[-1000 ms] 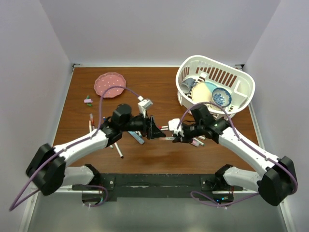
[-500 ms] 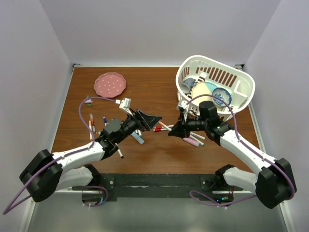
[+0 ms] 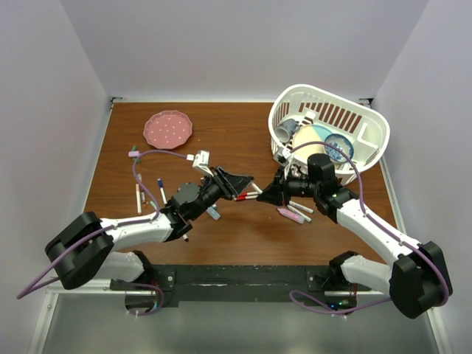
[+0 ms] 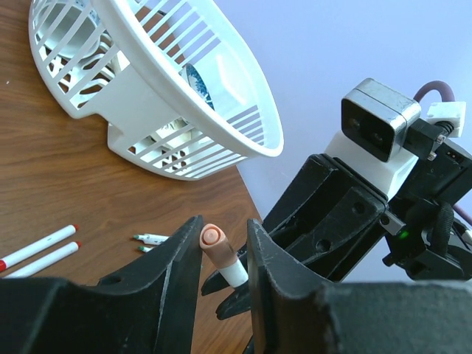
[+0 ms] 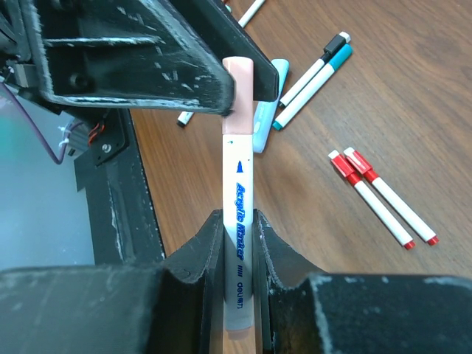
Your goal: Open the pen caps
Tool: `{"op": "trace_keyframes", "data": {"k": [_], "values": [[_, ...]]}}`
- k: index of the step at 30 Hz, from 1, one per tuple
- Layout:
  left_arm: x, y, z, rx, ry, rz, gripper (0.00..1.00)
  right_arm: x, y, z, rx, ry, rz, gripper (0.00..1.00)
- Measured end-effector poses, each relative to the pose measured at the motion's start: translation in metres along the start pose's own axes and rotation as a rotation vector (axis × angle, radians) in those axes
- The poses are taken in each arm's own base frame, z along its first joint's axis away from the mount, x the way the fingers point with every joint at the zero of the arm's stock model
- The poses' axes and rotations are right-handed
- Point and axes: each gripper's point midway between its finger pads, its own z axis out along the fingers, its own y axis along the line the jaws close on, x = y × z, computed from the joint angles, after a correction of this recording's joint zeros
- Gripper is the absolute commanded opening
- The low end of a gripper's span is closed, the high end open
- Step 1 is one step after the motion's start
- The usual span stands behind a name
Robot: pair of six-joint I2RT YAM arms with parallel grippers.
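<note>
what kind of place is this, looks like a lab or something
Probably a robot test bench, not a home: a wooden table boxed in by plain white walls, with markers and a white dish basket laid out as props.

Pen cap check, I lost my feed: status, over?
Right hand shut on white marker. Left hand around its pink cap, grip unconfirmed. Cap still on. Nothing in the way.

High rear overhead view, close opposing wrist views, sharing one marker (image 5: pixel 237 214)
</note>
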Motion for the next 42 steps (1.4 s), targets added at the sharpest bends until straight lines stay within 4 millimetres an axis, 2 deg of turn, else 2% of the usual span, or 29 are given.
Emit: {"op": "trace_keyframes", "data": {"k": [5,9,12,13,14,21,26,28,29,30,31,33,34,37,39,42], "values": [[0.000,0.000,0.003,-0.005,-0.003,-0.001,0.33,-0.002,0.000,0.000,0.002,-0.009,0.007,0.00],[0.001,0.000,0.007,-0.002,-0.004,-0.009,0.27,-0.004,-0.001,-0.001,0.004,-0.020,0.002,0.00],[0.003,0.000,0.011,-0.004,0.002,-0.019,0.16,-0.005,-0.001,-0.001,0.006,-0.022,0.000,0.00],[0.002,-0.001,0.012,0.000,-0.001,-0.027,0.03,-0.005,-0.002,-0.002,0.009,-0.024,-0.001,0.00],[0.002,-0.003,0.014,0.004,-0.001,-0.032,0.00,-0.005,-0.003,-0.002,0.011,-0.027,-0.004,0.00],[-0.008,-0.005,0.017,0.018,-0.014,-0.053,0.00,-0.010,-0.004,-0.005,0.020,-0.046,-0.047,0.00],[-0.034,-0.010,0.007,0.054,0.008,-0.098,0.00,-0.029,0.001,-0.002,0.001,-0.102,-0.161,0.00],[-0.046,-0.010,0.000,0.045,0.005,-0.109,0.00,-0.040,0.003,-0.001,0.000,-0.131,-0.209,0.00],[-0.066,-0.005,-0.001,0.018,-0.060,-0.101,0.00,-0.039,0.003,-0.002,0.003,-0.125,-0.209,0.00],[-0.093,0.002,-0.003,-0.014,-0.143,-0.092,0.00,-0.033,0.002,-0.004,0.007,-0.110,-0.195,0.00],[-0.136,0.013,-0.007,-0.063,-0.275,-0.073,0.00,-0.026,-0.001,-0.006,0.017,-0.092,-0.176,0.00],[-0.193,0.020,-0.022,-0.117,-0.456,-0.043,0.00,-0.013,-0.006,-0.007,0.028,-0.054,-0.143,0.00],[-0.217,0.018,-0.032,-0.133,-0.534,-0.022,0.00,-0.008,-0.007,-0.007,0.032,-0.040,-0.134,0.00],[-0.241,0.009,-0.051,-0.144,-0.625,0.011,0.00,-0.002,-0.009,-0.008,0.039,-0.017,-0.129,0.00],[-0.248,0.013,-0.061,-0.175,-0.651,0.020,0.00,0.002,-0.011,-0.009,0.046,-0.003,-0.145,0.00],[-0.254,0.047,-0.080,-0.308,-0.674,0.028,0.00,0.010,-0.016,-0.014,0.058,0.036,-0.188,0.00]]}}
